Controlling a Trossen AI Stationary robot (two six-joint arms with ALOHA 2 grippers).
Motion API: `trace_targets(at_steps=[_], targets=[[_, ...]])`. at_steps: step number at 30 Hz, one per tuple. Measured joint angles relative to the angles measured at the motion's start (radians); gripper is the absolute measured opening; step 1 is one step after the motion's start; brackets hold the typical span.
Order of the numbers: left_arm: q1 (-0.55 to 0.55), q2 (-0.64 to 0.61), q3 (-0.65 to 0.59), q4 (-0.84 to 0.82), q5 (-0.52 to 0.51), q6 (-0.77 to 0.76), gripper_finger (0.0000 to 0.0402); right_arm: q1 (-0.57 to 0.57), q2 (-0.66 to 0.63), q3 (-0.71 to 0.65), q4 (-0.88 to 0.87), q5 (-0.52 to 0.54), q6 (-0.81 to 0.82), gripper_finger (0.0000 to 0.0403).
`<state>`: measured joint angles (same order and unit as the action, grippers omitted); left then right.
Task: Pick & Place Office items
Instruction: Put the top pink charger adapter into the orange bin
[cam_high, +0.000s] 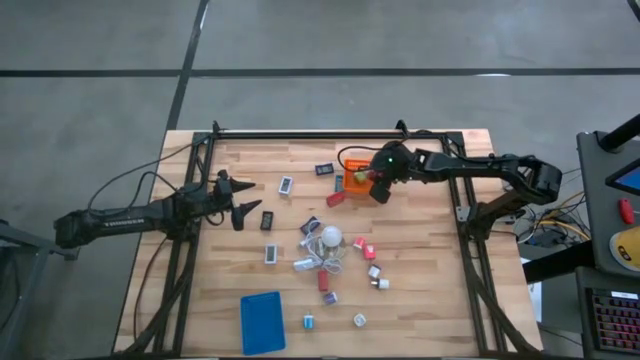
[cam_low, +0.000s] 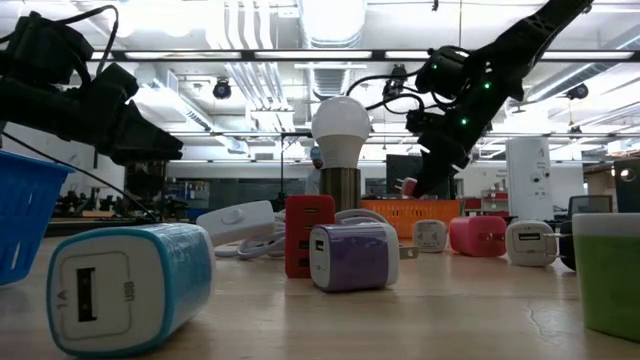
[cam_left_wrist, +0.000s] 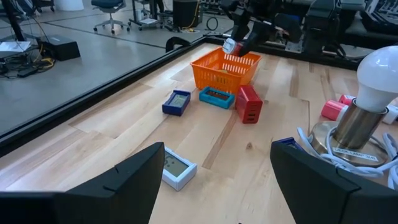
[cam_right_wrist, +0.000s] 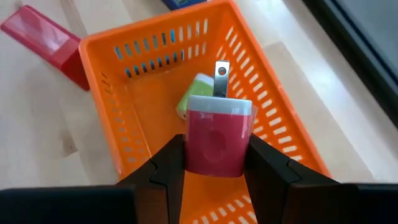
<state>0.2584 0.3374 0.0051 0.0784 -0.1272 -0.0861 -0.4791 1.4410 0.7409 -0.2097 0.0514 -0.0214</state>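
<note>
Dark arms; left arm (cam_high: 120, 220) white lettering, black cables.

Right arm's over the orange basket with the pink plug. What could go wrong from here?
1. The pink plug hangs above the green plug already in the orange basket; dropped, it may bounce off it.
2. The right tool sits near the basket's rim, so lowering could catch or shift the basket.

Green charger (cam_right_wrist: 198, 87) in orange basket (cam_right_wrist: 124, 74): largely hidden behind the held red charger (cam_right_wrist: 216, 140). Blue basket (cam_low: 25, 210): cut off at frame edge, low view. Labels on the small dark rectangles (cam_high: 267, 219): too small to read.
</note>
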Motion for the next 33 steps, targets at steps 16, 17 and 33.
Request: trace_targets(at_steps=[16,17,33], targets=[[0.000,0.000,0.000,0.000,0.004,0.000,0.0300,-0.031,0.059,0.015,-0.059,-0.082,-0.025,0.0121],[0.000,0.000,0.000,0.000,0.004,0.000,0.0300,-0.032,0.069,0.019,-0.069,-0.085,-0.029,0.0121],[0.000,0.000,0.000,-0.009,0.003,0.000,0.0300,-0.046,0.148,0.087,-0.089,-0.116,-0.038,0.0121]])
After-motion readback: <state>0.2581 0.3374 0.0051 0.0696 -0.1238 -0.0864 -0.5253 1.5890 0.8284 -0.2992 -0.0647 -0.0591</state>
